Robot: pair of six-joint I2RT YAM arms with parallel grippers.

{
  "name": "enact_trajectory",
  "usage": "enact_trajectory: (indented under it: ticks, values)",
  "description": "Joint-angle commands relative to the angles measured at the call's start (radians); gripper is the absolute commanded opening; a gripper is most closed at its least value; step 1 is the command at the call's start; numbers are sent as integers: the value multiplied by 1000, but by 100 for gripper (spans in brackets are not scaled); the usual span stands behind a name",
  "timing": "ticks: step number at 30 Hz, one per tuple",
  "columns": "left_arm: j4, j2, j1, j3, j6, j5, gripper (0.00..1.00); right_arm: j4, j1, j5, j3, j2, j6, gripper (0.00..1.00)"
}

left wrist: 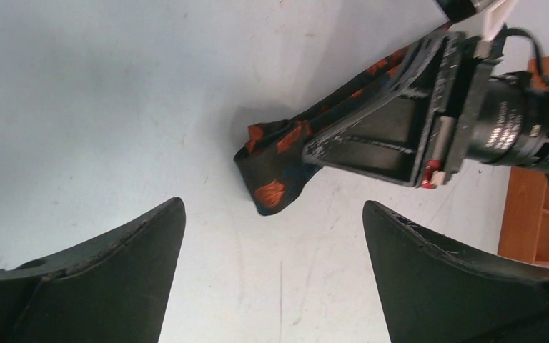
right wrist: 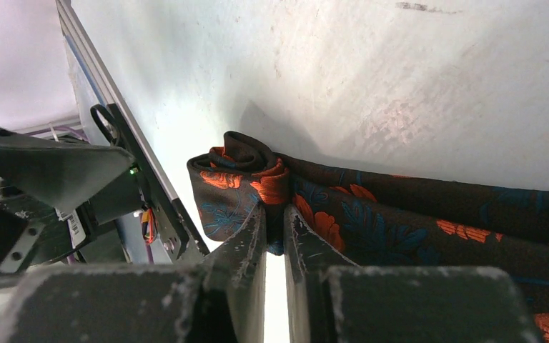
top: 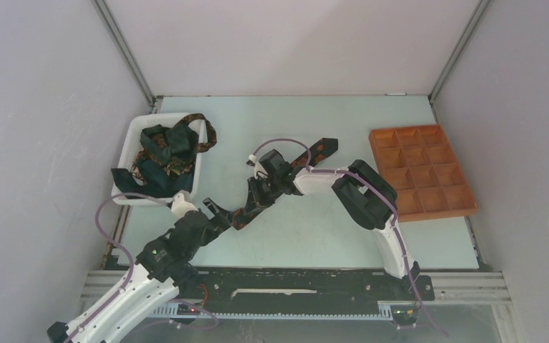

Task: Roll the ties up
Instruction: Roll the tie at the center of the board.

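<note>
Right claw (right wrist: 275,214) pinches nearly shut on the loosely rolled end of the floral tie (right wrist: 400,214), which rests on the surface (right wrist: 400,71). Left claw (left wrist: 273,207) gapes wide, empty, close by. With only one thin pinch, the springy coil may slip and unwind.

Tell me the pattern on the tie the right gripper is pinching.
The tie is dark with orange-red flowers and bluish leaves; right wrist view shows it best.
</note>
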Motion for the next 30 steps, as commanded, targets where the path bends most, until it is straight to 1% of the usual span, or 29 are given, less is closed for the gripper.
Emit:
enact_trajectory:
  ticks: [1, 4, 8, 14, 18, 20, 22, 25, 30]
  values:
    - [1, -76, -2, -68, -114, 38, 94, -31, -1, 50, 19, 28, -34, 8]
    - [29, -90, -3, -113, -172, 54, 82, -36, -1, 52, 20, 29, -34, 7]
    - [107, -74, -3, -173, -230, 82, 76, -43, -3, 54, 19, 35, -37, 6]
    - [234, -32, -1, -233, -283, 95, 71, -48, -4, 53, 19, 44, -40, 5]
    - [284, -38, 0, -276, -338, 95, 69, -50, -5, 51, 18, 46, -43, 5]
    - [282, -46, 2, -290, -365, 88, 64, -51, -7, 48, 18, 47, -43, 5]
    - [265, -48, 2, -293, -390, 76, 62, -52, -5, 47, 19, 47, -44, 5]
    - [228, -23, 3, -283, -420, 62, 62, -50, -8, 44, 18, 46, -44, 5]
    - [209, 74, 3, -246, -423, 66, 62, -50, -11, 41, 18, 43, -45, 5]
